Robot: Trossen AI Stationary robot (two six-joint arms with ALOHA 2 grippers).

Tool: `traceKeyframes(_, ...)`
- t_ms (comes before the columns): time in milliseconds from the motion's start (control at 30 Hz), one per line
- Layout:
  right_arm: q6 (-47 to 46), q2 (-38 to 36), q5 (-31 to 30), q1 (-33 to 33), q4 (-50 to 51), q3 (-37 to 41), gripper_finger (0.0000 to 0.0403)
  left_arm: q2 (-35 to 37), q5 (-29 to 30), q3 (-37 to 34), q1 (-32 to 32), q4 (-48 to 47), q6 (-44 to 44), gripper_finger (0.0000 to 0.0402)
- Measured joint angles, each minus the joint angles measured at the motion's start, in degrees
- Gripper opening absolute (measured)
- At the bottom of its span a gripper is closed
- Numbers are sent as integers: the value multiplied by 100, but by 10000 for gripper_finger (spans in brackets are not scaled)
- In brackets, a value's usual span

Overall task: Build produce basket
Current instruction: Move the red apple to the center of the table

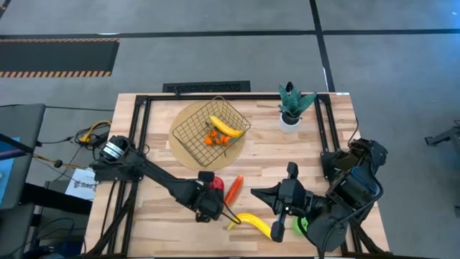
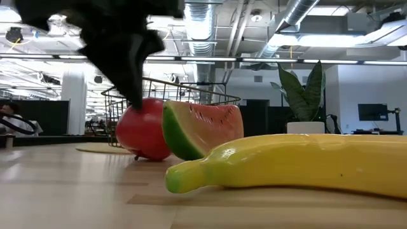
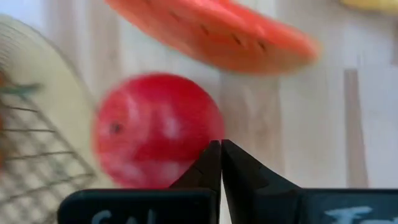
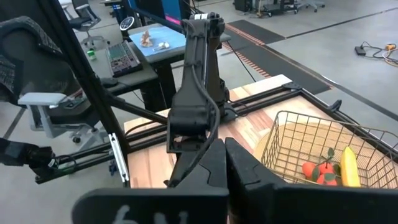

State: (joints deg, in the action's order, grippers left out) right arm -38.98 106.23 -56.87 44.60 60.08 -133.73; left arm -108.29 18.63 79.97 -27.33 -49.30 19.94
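High view, produce-gathering step: left gripper (image 1: 215, 206) near the counter's (image 1: 165, 216) middle, fingers (image 3: 211, 165) pressed together, holding nothing, tips against the red apple (image 1: 214, 183), watermelon slice (image 1: 233, 189) just beside, loose banana (image 1: 255, 224) nearer the front edge. Right gripper (image 1: 277, 229) beside that banana, fingers likewise closed and empty; next move, by judgement, calls for parting the left fingers to straddle the apple. Basket (image 1: 212, 131) on the round mat (image 1: 180, 147) toward the rear edge, already containing one banana (image 1: 225, 126) and small orange pieces (image 1: 214, 139).
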Motion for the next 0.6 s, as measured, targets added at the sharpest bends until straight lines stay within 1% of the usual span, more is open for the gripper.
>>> traceKeyframes(100,-5,-1,-1,0,29,0,2,50,288,393,18,-390,-123,0)
traceKeyframes(233,-13,0,-1,2,39,0,2,157,336,768,-32,-820,-183,0)
traceKeyframes(300,-15,-1,-1,21,62,0,2,222,266,761,-53,-1116,-99,0)
traceKeyframes(433,-54,-1,-1,61,108,0,3,254,-207,516,-63,-1669,300,0)
traceKeyframes(533,-59,-1,-1,92,131,0,2,255,-350,285,-63,-1542,506,0)
traceKeyframes(600,-61,-1,-6,92,131,0,2,255,-443,113,-41,-1258,611,0)
